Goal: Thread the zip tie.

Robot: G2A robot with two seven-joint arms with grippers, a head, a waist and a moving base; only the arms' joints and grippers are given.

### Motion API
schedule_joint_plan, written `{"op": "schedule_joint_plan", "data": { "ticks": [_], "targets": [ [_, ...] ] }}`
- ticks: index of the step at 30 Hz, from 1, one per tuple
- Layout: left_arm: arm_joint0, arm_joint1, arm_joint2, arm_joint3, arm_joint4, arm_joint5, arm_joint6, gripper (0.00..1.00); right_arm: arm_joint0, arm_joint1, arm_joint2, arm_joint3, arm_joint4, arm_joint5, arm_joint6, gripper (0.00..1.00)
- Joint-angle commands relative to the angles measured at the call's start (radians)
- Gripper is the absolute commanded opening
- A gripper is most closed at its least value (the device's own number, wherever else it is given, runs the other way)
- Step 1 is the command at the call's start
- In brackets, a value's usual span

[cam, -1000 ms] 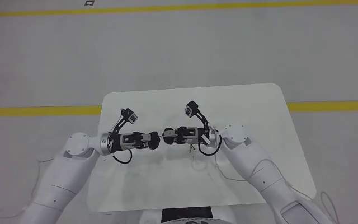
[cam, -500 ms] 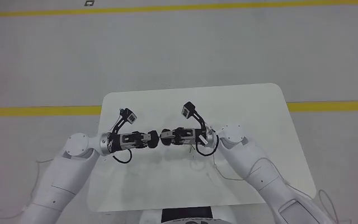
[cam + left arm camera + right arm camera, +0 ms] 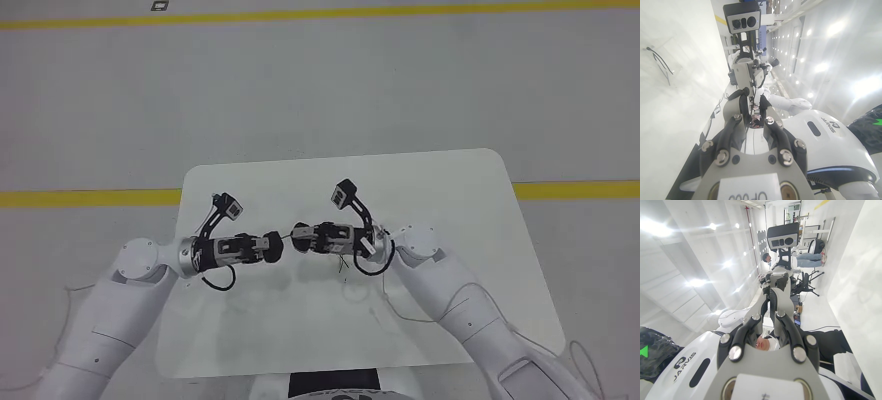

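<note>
One thin zip tie (image 3: pixel 291 238) pinched between ribbed black pads (image 3: pixel 773 302) of right gripper (image 3: pixel 301 237); left gripper (image 3: pixel 273 245) grip unclear.

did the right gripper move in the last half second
Yes. In the top view the right gripper has drawn back slightly from the left gripper, toward the right edge of the table, widening the gap between them.

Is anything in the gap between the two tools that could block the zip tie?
Nothing visible does. The zip tie shows as a thin end at the right tool, pointing at the left tool; the gap between them is clear.
</note>
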Motion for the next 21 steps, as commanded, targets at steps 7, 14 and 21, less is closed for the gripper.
{"op": "schedule_joint_plan", "data": {
  "ticks": [7,14,21],
  "targets": [
    [0.003,0.000,0.001,-0.003,-0.005,-0.005,0.019,0.17,0.000,0.000,-0.008,-0.010,-0.006,0.008,0.001,0.00],
    [0.002,0.000,0.004,-0.002,-0.012,-0.007,0.021,0.15,0.005,-0.001,-0.015,-0.006,-0.007,0.013,0.011,0.00],
    [-0.001,0.000,0.006,0.001,-0.014,-0.007,0.024,0.15,0.010,-0.002,-0.022,-0.005,-0.011,0.022,0.004,0.00]
  ]
}}
